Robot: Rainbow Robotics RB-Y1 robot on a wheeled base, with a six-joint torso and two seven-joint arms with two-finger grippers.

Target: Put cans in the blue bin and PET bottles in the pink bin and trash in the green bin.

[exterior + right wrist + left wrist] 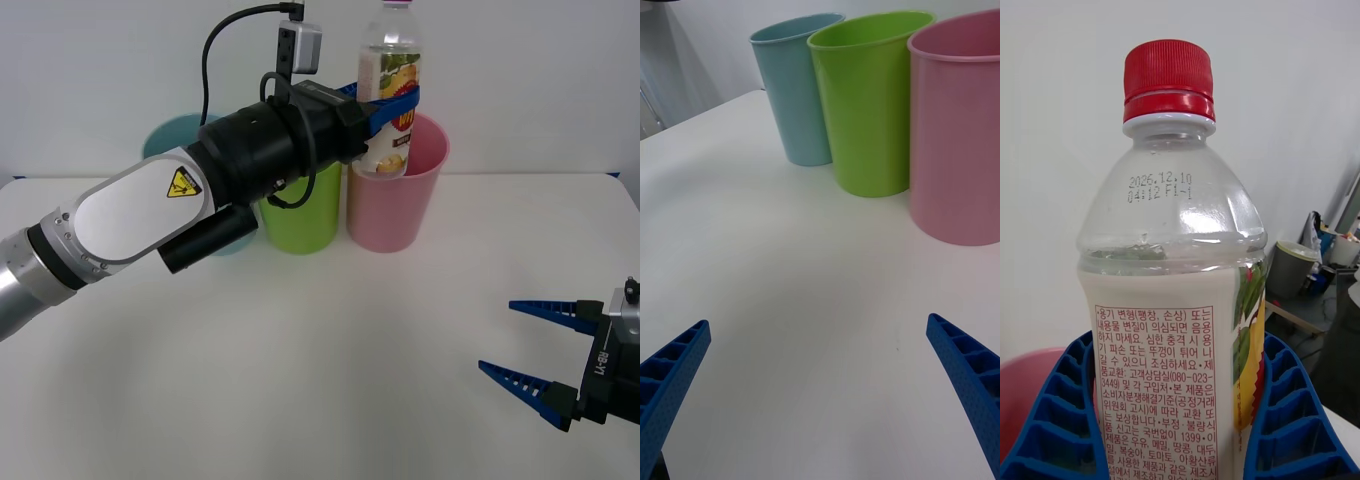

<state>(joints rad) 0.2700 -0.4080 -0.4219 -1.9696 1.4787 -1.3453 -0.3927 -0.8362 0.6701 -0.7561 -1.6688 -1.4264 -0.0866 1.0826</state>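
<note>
Above pink bin [395,205] at table's far edge: left gripper [385,107] clamps bottle [390,85] upright, base at bin mouth, so drop runs straight down. Right gripper [540,350] idle, spread wide, near edge.

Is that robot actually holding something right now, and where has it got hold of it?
Yes. The left gripper holds the PET bottle upright by its labelled middle, over the pink bin. The right gripper is open, holding nothing.

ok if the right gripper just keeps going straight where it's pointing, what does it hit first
Probably nothing soon: the open right gripper points across bare table. Farther along, the green bin sits nearest that line, though depth is unclear.
</note>
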